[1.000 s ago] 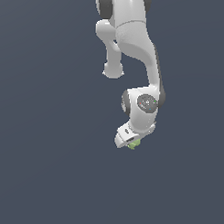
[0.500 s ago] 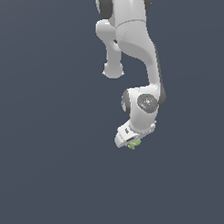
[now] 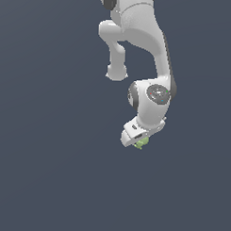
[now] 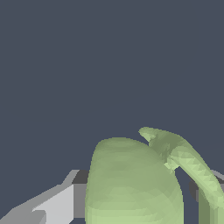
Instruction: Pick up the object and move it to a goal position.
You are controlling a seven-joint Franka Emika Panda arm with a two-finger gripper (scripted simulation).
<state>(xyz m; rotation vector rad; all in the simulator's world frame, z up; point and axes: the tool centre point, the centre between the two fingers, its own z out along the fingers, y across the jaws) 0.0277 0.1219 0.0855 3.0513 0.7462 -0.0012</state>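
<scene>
The hand (image 3: 139, 141) hangs at the end of the white arm (image 3: 148, 48), low in the exterior view, and it appears clamped on the object (image 3: 142, 144), a small light-green lump that peeks out from under the white housing. The wrist view bears this out: the object (image 4: 133, 183) fills the near part of the picture, pale green and rounded, with a curved stalk-like lobe rising beside it, and pale finger parts (image 4: 52, 205) show on either side of it, close against it as far as can be told (the contact faces themselves are hidden behind the green bulk).

My reading is that the grasp is made and the carrying step is in hand. No goal marker is visible in either view, so how far along the carry is cannot be judged. The next move calls for a steady transfer toward the goal with the grip held firm, since the lumpy, rounded shape could roll or slip between the fingers if the grip loosens.

Counted: one arm, one hand, one green object. Nothing else stands out against the plain dark grey background; no tabletop edge can be made out.
</scene>
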